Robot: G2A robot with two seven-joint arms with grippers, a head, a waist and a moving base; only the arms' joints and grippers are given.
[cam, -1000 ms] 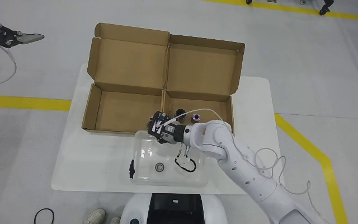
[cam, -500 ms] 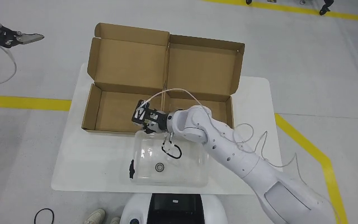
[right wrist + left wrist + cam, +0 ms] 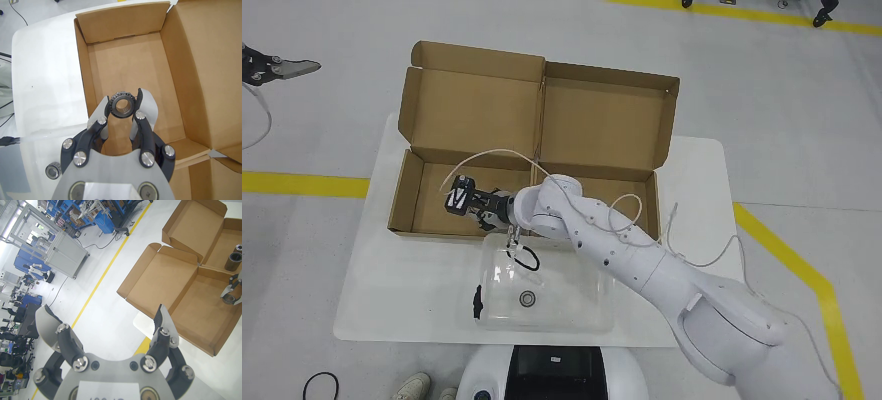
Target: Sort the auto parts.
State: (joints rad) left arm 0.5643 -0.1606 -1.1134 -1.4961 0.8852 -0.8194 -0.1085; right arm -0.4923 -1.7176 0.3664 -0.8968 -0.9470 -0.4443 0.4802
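Cardboard box (image 3: 427,205), lid open, sits at the far left corner of the white counter (image 3: 692,200). The right end effector (image 3: 123,98) hangs above the box's bare floor, clamped on a metal bearing (image 3: 122,107) (ring-shaped, with rollers around its outside). A second bearing (image 3: 529,297) lies in a clear tray (image 3: 494,312) at the counter's near edge. The left end effector (image 3: 103,309) is spread wide, beyond the counter's left edge, above the floor.
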